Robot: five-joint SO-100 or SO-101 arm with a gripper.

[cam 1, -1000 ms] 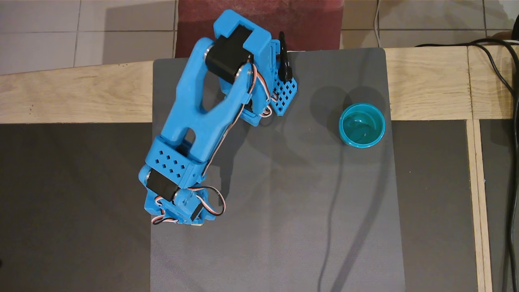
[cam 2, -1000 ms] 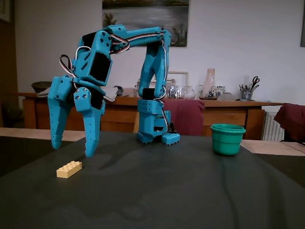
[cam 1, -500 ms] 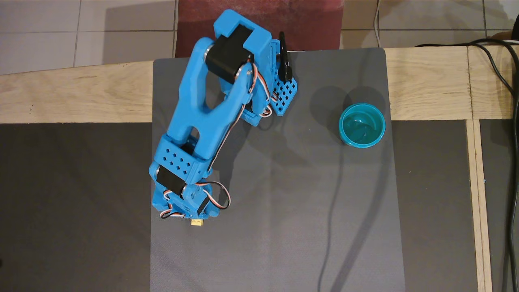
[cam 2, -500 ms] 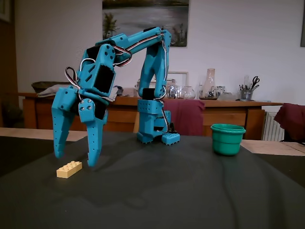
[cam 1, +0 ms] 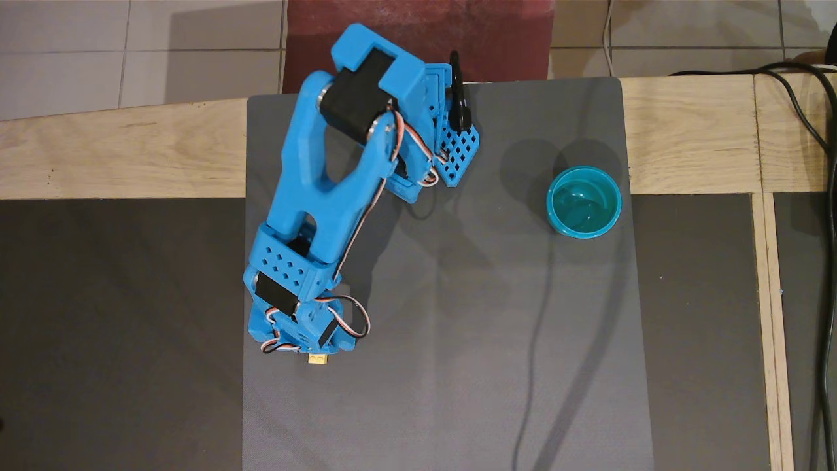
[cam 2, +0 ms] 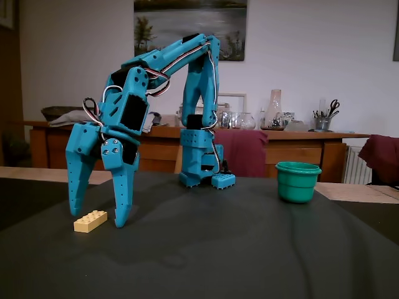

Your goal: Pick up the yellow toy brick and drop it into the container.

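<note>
The gripper (cam 2: 98,219) is seen in the fixed view with its two blue fingers spread apart and pointed down, so it is released and nothing is grasped. The tips are low, close to the grey mat (cam 2: 237,249). The yellow toy brick (cam 2: 90,220) lies flat on the mat between the two fingers, a little in front of them; whether a finger touches it cannot be told. In the overhead view only one end of the yellow toy brick (cam 1: 318,358) is visible, at 6 o'clock from the wrist, the rest being hidden under the gripper (cam 1: 307,343).

From the gripper the blue arm (cam 1: 330,190) is stretched toward 1 o'clock in the overhead view, up to its base (cam 1: 451,154) near the far edge of the grey mat (cam 1: 458,366).

The container (cam 1: 583,201) is placed upright on the mat, well apart from the brick, at about 2 o'clock from it in the overhead view. In the fixed view the container (cam 2: 298,181) is found at 3 o'clock from the base.
</note>
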